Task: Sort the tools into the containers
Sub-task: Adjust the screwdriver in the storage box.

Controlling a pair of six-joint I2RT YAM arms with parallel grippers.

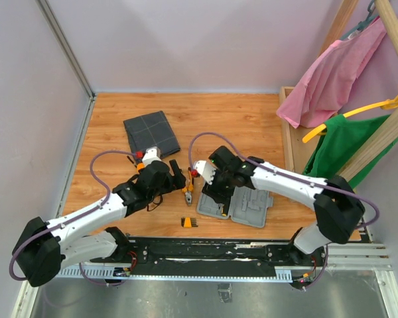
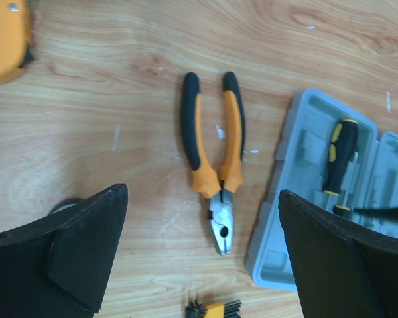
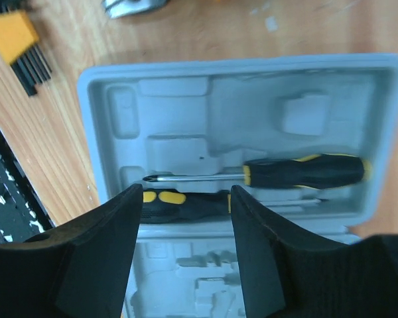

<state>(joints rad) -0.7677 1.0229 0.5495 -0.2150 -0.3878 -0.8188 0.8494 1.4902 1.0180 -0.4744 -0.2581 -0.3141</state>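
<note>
The light-grey case (image 1: pixel 251 211) lies open at the front right of the table. Inside it are two black-and-yellow screwdrivers, one (image 3: pixel 305 171) in a moulded slot and the other (image 3: pixel 186 203) just beside it. My right gripper (image 3: pixel 186 193) hovers open over that second screwdriver, its fingers apart from it. Left of the case, the orange-and-black pliers (image 2: pixel 212 152) lie flat on the wood. Above them my left gripper (image 2: pixel 202 193) is wide open and holds nothing. The dark grey pouch (image 1: pixel 151 134) sits at the back left.
A small orange holder of black hex keys (image 2: pixel 215 309) lies on the wood near the front edge. An orange tape measure lies to the left of the pliers. A wooden rack with pink and green clothes (image 1: pixel 348 99) stands at the right.
</note>
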